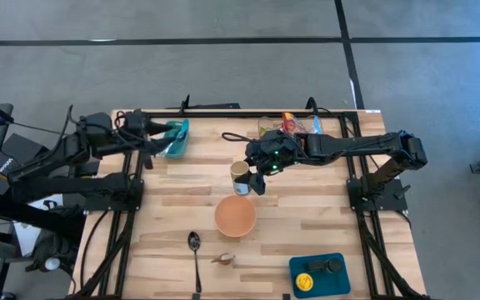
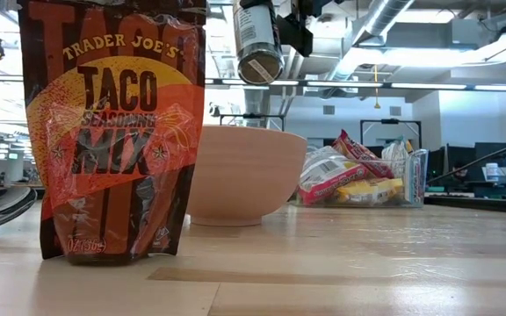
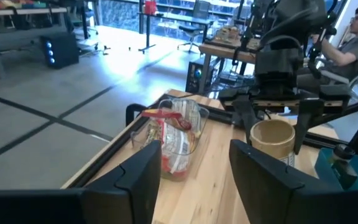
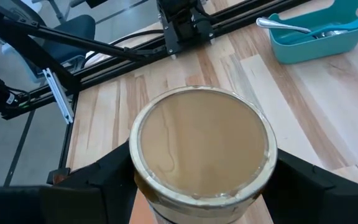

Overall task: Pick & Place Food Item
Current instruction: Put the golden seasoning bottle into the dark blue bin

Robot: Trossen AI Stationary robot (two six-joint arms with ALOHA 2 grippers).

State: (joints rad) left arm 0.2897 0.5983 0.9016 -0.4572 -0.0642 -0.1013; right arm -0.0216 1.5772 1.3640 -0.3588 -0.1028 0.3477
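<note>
Between the right claw's (image 4: 197,186) dark fingers sits a round tan-lidded jar (image 4: 201,152), gripped and lifted just beyond the light wooden bowl (image 2: 244,175). Only the low view shows an orange pouch (image 2: 112,132) reading "Trader Joe's Taco Seasoning Mix". Left claw (image 3: 194,180), half open and empty, hangs over the worktop (image 1: 307,208) edge.

Taco mix pouch (image 2: 112,132) top cropped, small brown item (image 1: 223,259) perhaps food

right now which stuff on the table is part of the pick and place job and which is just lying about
In the job:
- jar, held off the table by the right gripper
- wooden bowl, possibly the target

Lying about:
- spoon
- snack tub
- teal bin
- blue tray
- taco seasoning bag
</note>
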